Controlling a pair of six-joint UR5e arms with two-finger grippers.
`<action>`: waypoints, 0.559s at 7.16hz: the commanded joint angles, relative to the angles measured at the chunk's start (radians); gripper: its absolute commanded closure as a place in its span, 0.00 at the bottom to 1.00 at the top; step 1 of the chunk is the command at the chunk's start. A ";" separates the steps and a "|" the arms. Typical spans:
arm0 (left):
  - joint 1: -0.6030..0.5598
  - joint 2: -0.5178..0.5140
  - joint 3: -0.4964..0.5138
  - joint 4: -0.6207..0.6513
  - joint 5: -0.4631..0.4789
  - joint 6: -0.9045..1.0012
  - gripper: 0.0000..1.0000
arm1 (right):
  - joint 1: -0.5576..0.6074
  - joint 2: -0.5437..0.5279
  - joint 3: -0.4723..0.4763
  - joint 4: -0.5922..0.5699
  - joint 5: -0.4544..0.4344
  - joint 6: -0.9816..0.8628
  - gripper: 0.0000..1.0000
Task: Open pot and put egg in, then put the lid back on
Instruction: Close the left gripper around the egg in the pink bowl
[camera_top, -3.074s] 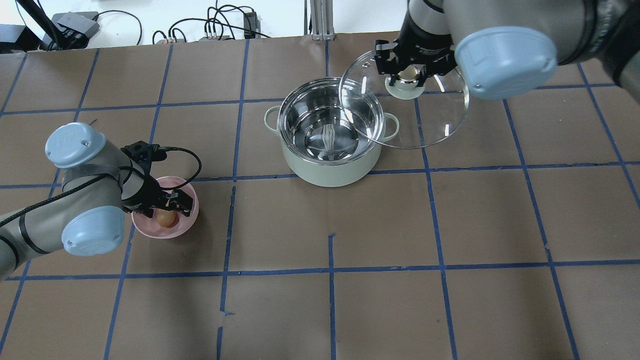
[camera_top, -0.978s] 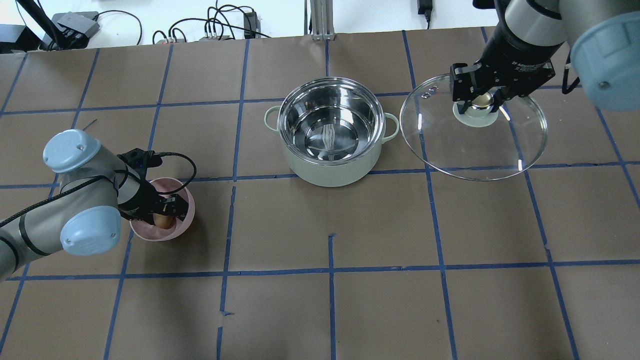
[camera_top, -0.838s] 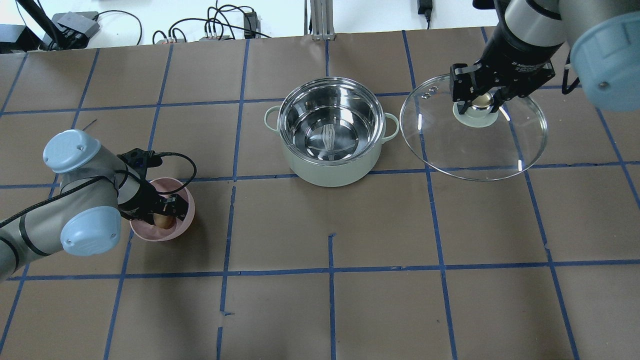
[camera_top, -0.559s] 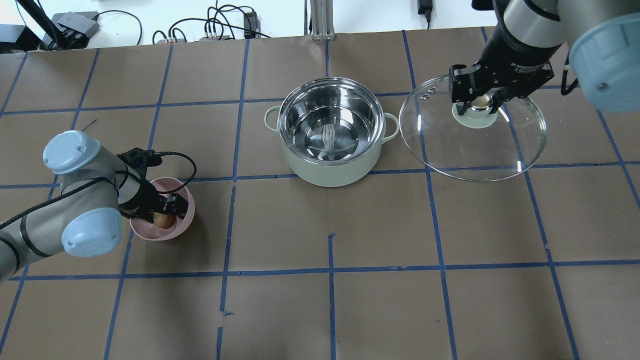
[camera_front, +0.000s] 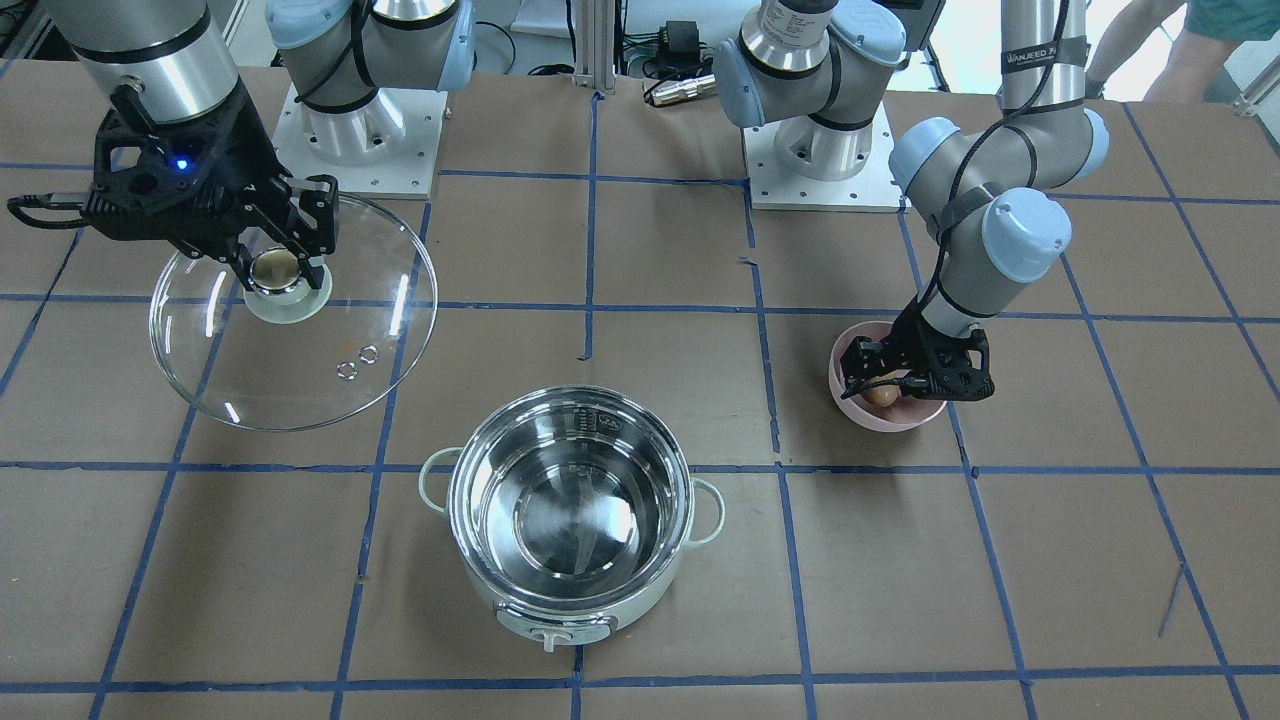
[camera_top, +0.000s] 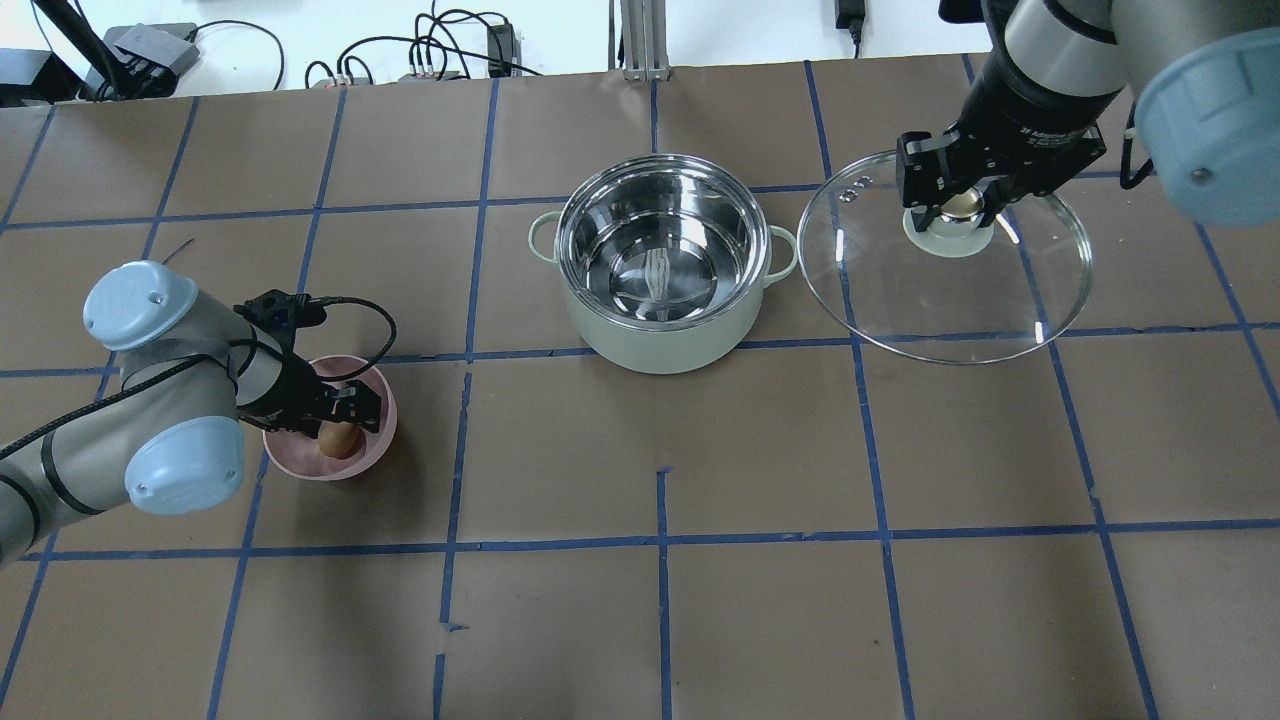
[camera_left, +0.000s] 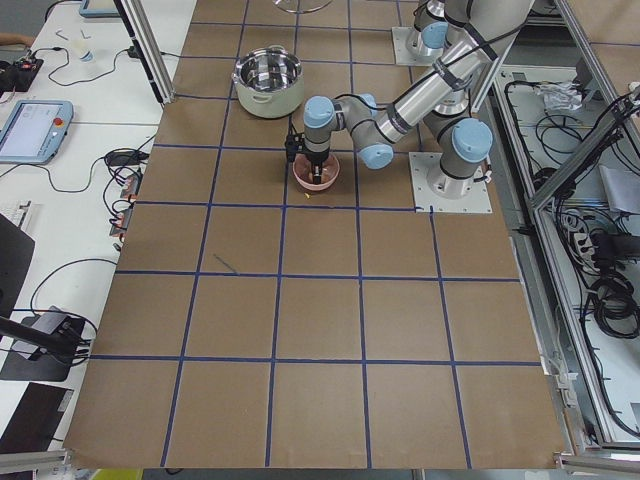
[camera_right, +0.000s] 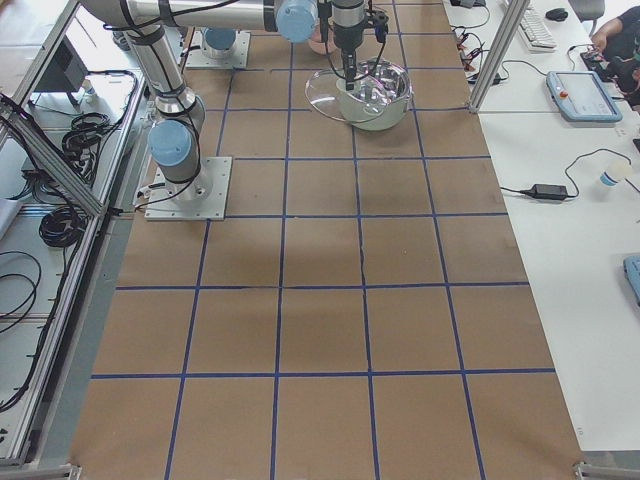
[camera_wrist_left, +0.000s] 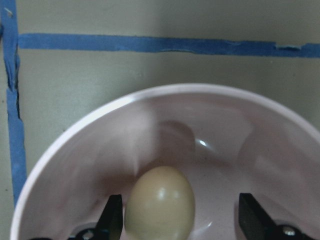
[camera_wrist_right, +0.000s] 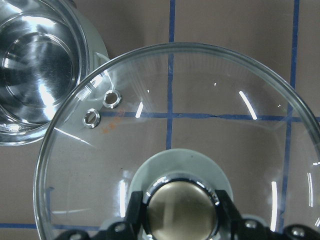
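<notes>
The mint-green pot (camera_top: 660, 335) stands open at the table's middle, its steel inside bare; it also shows in the front view (camera_front: 570, 600). My right gripper (camera_top: 950, 205) is shut on the knob of the clear glass lid (camera_top: 940, 295) and holds it beside the pot, on its right. The right wrist view shows the lid (camera_wrist_right: 200, 100) with fingers on both sides of the knob. The brown egg (camera_top: 340, 440) lies in a pink bowl (camera_top: 378, 455). My left gripper (camera_wrist_left: 179, 212) is open inside the bowl. Its fingers stand on either side of the egg (camera_wrist_left: 160, 205).
Blue tape lines grid the brown table. Cables and power bricks (camera_top: 430, 50) lie past the far edge. The two arm bases (camera_front: 820, 150) stand at the robot's side. A person (camera_front: 1190, 40) is beyond the table's corner.
The right gripper carried the lid from over the pot's rim to the pot's right and has held it nearly still since. The left gripper stays in the bowl, shifted slightly.
</notes>
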 joint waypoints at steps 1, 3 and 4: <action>0.000 0.000 0.000 0.000 0.002 0.001 0.32 | 0.000 0.000 0.000 -0.001 0.001 -0.009 0.60; 0.000 0.000 -0.003 0.000 0.002 0.000 0.40 | 0.000 0.000 0.002 -0.001 0.001 -0.007 0.60; 0.000 -0.002 -0.006 0.000 0.002 0.000 0.40 | 0.000 0.000 0.000 -0.001 0.001 -0.007 0.60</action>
